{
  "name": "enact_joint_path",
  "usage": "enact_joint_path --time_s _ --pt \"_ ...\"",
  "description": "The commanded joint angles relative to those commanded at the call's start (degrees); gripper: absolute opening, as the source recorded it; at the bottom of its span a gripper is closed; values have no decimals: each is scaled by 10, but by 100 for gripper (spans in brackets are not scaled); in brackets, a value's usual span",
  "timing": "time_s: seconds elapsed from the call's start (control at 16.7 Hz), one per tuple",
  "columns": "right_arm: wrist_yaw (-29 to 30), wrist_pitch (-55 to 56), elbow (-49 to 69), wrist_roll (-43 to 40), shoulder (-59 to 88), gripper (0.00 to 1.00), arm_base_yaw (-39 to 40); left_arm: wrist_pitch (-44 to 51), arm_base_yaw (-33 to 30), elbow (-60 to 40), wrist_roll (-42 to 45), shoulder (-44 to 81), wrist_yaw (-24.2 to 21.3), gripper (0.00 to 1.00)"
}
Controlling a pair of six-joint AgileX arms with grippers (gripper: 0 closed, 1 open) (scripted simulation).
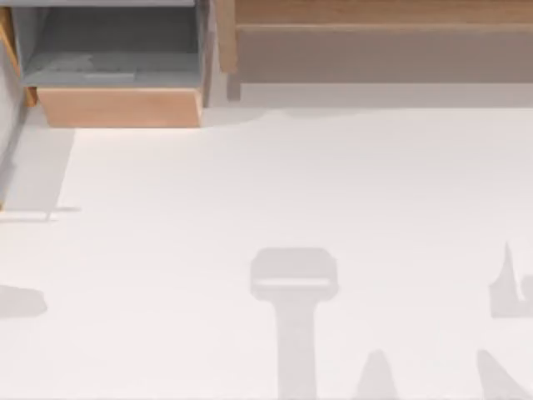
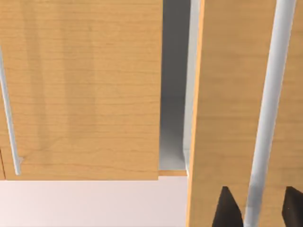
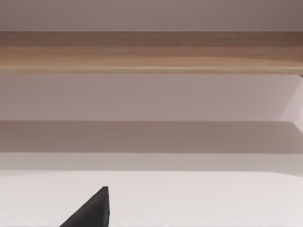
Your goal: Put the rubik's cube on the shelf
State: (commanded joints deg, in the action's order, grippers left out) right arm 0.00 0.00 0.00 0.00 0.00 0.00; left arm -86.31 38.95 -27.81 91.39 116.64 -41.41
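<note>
White table (image 1: 266, 192) across the top view, crossed by grey arm shadows along the lower edge. Find the shelf (image 1: 383, 12) at upper right, running long-ways left to right along the top edge, wooden ledge over a grey-brown shadow. Find a grey open cabinet compartment with a wooden base edge at upper left, just beside the shelf's left end. Cannot place the cube from these frames, so cannot say which way it lies from either gripper. In the left wrist view, see the left gripper (image 2: 259, 210) at lower right, dark fingertips (image 2: 228, 210) spread to either side of a pale handle (image 2: 270, 94) on a wooden panel (image 2: 227, 94), straddling the bar rather than squeezing it, with a sliver of space on at least one side. Farther off, see a second panel (image 2: 80, 85) and a grey gap between the two. In the right wrist view, see the right gripper (image 3: 92, 213) as a dark wedge at lower centre-left, above the table and pointed toward the shelf (image 3: 151, 49), a wooden band stretching across the upper frame from edge to edge; cannot tell its grip state. Judge the right arm the better placed for the shelf, facing the ledge square-on with the long axis lying crosswise ahead, and the left arm taken up at the handle. Judge the deciding relation to be clearance: need to pass over the front edge and come down onto the ledge, anywhere along its length.
</note>
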Motion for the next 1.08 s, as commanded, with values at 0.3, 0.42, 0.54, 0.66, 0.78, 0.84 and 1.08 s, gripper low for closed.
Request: enact_joint_path --time_s 0.3,0.42,0.54,0.66,0.78,0.84,1.08 --pt "0 0 0 0 0 100 0 0 0 0 0 0 0 90" --pt "0 0 0 0 0 100 0 0 0 0 0 0 0 100" --pt "0 0 0 0 0 100 0 0 0 0 0 0 0 100" --pt "0 0 0 0 0 100 0 0 0 0 0 0 0 100" --pt "0 0 0 0 0 100 0 0 0 0 0 0 0 100" --pt "0 0 0 0 0 100 0 0 0 0 0 0 0 100" --pt "0 0 0 0 0 100 0 -7 9 11 1 -4 -9 100"
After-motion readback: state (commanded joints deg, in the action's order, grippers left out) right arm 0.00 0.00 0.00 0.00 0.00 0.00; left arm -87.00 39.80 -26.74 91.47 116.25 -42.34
